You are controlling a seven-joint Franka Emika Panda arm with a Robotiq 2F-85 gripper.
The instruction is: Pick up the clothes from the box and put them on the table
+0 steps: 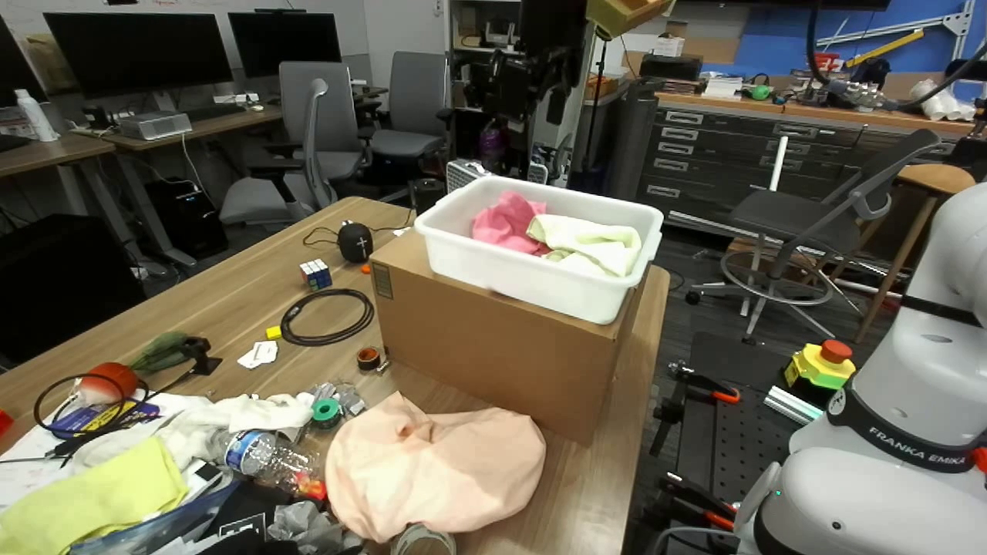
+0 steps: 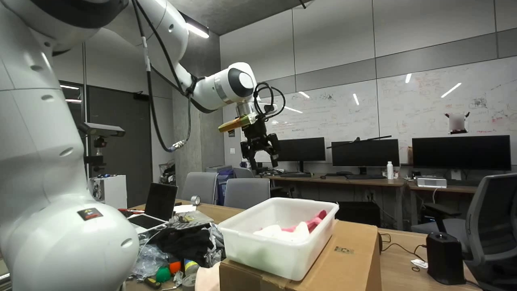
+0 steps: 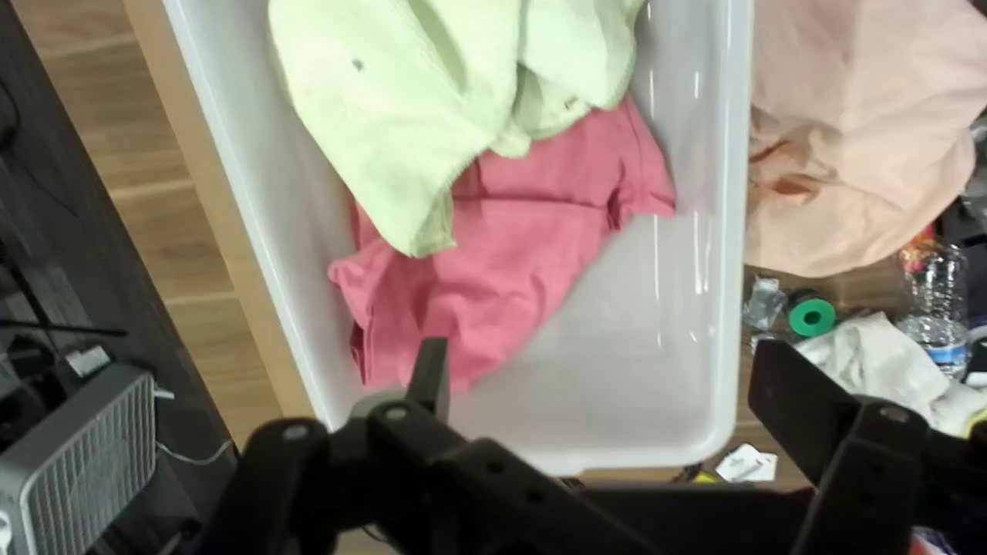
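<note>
My gripper (image 2: 264, 163) is released, jaws spread, well above the box (image 1: 517, 274). Within the box, the green garment (image 3: 409, 108), its upper end cut off in the wrist view, partly covers the pink garment (image 3: 493, 285). One finger (image 3: 430, 370) hides a box corner there. The peach garment (image 1: 439, 470) lies on the table (image 1: 594, 493); in an exterior view, the carton (image 2: 359, 242) under the box and the lower edge leave only a scrap showing. Bottle (image 1: 258, 455) and green roll (image 1: 325, 409) lie just beside it; contact I cannot tell.
</note>
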